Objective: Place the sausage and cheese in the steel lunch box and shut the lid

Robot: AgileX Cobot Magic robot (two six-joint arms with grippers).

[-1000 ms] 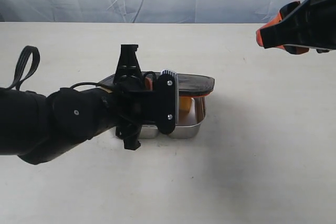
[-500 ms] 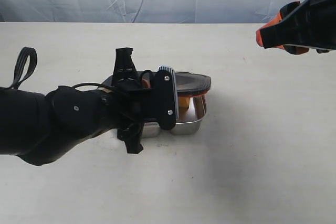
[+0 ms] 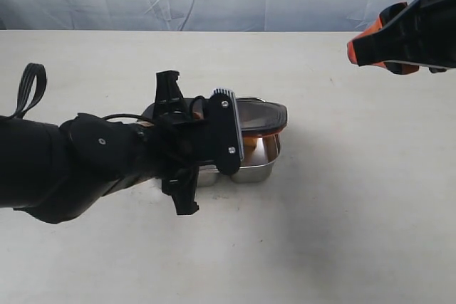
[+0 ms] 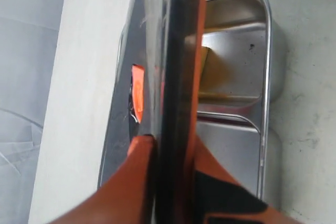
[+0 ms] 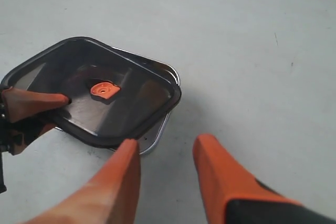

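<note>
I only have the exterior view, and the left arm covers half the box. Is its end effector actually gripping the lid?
Observer: Yes. In the left wrist view the left end effector pinches the lid by its edge.
Operator: Which face of it is up?
Observer: The right wrist view shows the orange valve tab on the upper face.
Operator: Is the other arm holding anything?
Observer: No. The right end effector is open, with nothing between its jaws.
</note>
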